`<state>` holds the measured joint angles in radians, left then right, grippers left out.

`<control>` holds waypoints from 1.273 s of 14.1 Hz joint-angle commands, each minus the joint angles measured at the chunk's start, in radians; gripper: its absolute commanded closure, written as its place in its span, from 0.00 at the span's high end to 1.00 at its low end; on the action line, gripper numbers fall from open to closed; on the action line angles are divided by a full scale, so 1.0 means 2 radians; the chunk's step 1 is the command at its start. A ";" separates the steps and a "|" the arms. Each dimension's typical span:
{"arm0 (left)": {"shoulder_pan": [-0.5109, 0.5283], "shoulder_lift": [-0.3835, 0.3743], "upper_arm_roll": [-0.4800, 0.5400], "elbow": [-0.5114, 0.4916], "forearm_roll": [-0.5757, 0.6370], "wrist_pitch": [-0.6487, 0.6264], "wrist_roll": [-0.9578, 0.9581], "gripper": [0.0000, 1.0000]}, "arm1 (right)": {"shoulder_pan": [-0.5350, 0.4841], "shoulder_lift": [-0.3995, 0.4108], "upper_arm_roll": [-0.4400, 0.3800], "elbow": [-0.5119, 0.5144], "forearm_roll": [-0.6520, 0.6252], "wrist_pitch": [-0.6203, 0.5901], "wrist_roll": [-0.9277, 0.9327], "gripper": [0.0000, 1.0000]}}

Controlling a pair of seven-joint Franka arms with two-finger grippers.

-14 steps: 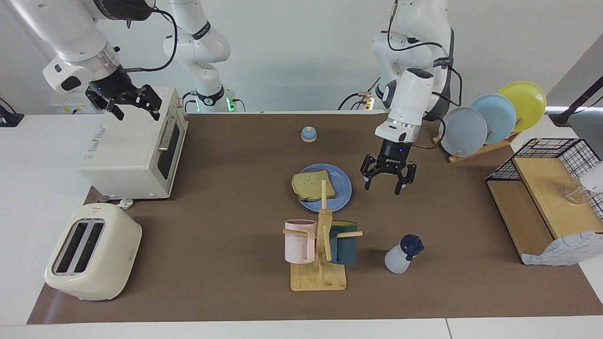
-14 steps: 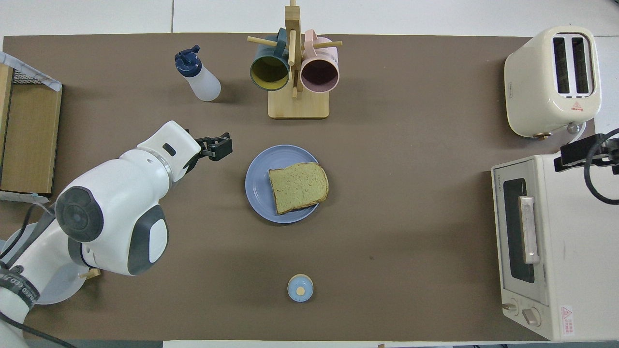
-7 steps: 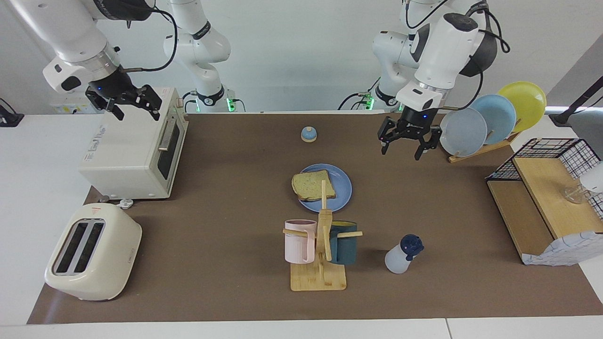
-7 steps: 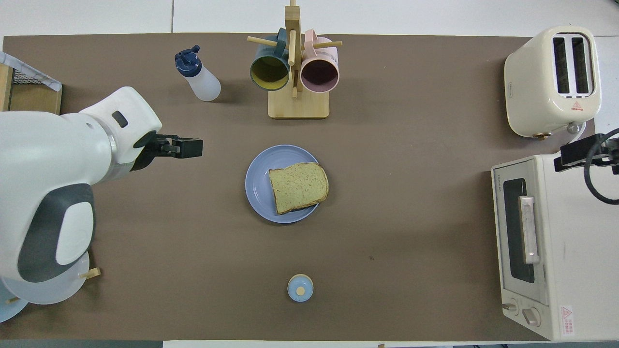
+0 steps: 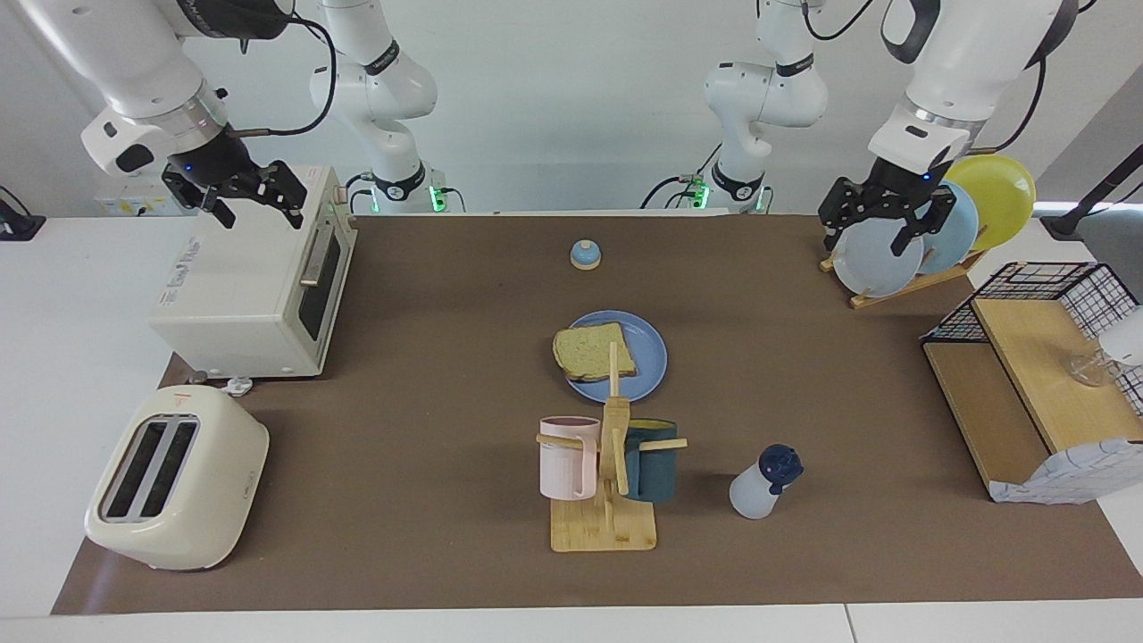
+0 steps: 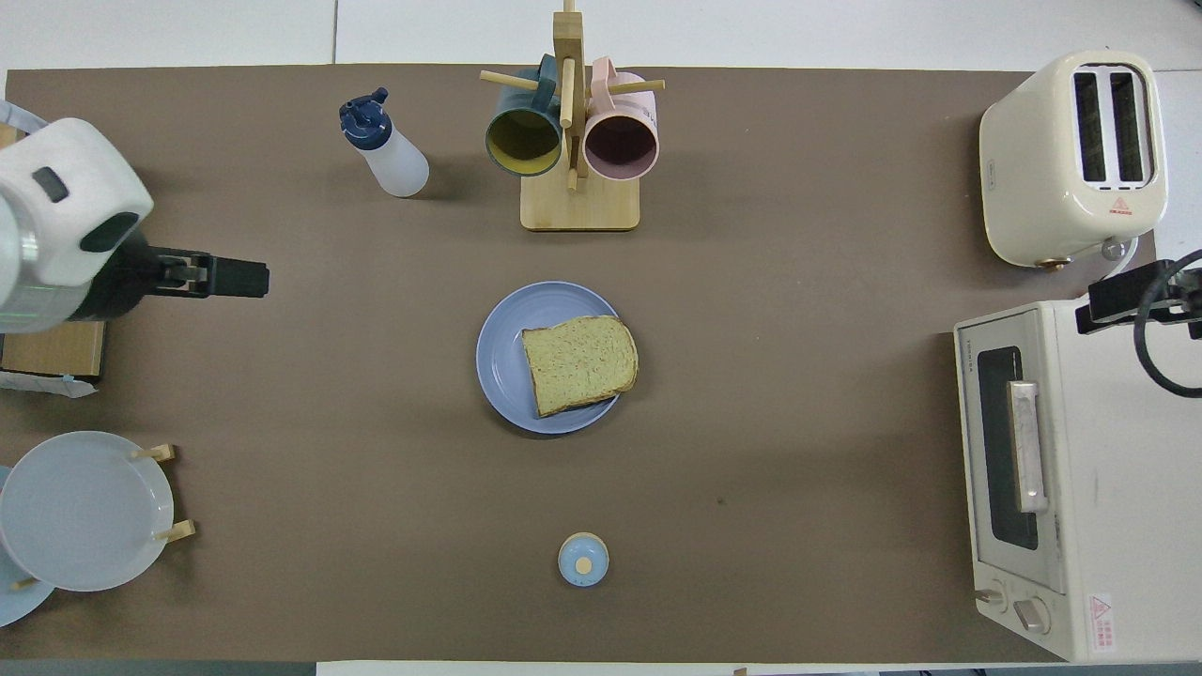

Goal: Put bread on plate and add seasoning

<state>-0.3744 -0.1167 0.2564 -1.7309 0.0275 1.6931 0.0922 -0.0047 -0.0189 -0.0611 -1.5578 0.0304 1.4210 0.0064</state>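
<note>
Plate (image 5: 645, 350) is set mid-table with bread (image 5: 592, 351) laid on it, so seasoning is judged pending. Seasoning bottle (image 5: 764, 482) stands untouched beside mug rack (image 5: 607, 500). Left gripper (image 5: 880, 225) is raised over table's left side, fingers apart, empty. Right gripper (image 5: 248, 198) is parked over toaster oven (image 5: 234, 290), fingers apart.

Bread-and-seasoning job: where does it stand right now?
Done: the bread lies on the blue plate. In hand: nothing; the left hand is open over the table's left side, the right hand open over the toaster oven. Left: the seasoning bottle stands untouched beside the mug stand.
</note>
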 commanded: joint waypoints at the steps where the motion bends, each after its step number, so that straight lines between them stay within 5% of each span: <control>1: 0.016 -0.004 -0.003 -0.001 0.012 -0.031 0.025 1.00 | -0.004 -0.001 0.002 -0.002 -0.003 0.002 -0.014 1.00; 5: 0.012 -0.003 -0.005 0.003 0.012 -0.044 -0.037 1.00 | -0.004 -0.001 0.002 -0.002 -0.003 0.002 -0.014 1.00; 8: 0.018 0.013 -0.009 0.054 0.008 -0.092 -0.042 1.00 | -0.004 -0.001 0.002 -0.002 -0.003 0.002 -0.014 1.00; 14: 0.173 0.044 -0.141 0.117 -0.006 -0.130 -0.041 1.00 | -0.004 -0.001 0.002 -0.002 -0.003 0.002 -0.014 1.00; 18: 0.170 0.036 -0.147 0.092 -0.009 -0.130 -0.041 1.00 | -0.004 -0.001 0.002 -0.002 -0.003 0.002 -0.014 1.00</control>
<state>-0.0439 -0.0491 -0.0248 -1.5354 0.0190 1.4558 0.0171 -0.0047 -0.0189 -0.0611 -1.5578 0.0304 1.4210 0.0064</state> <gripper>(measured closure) 0.000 0.000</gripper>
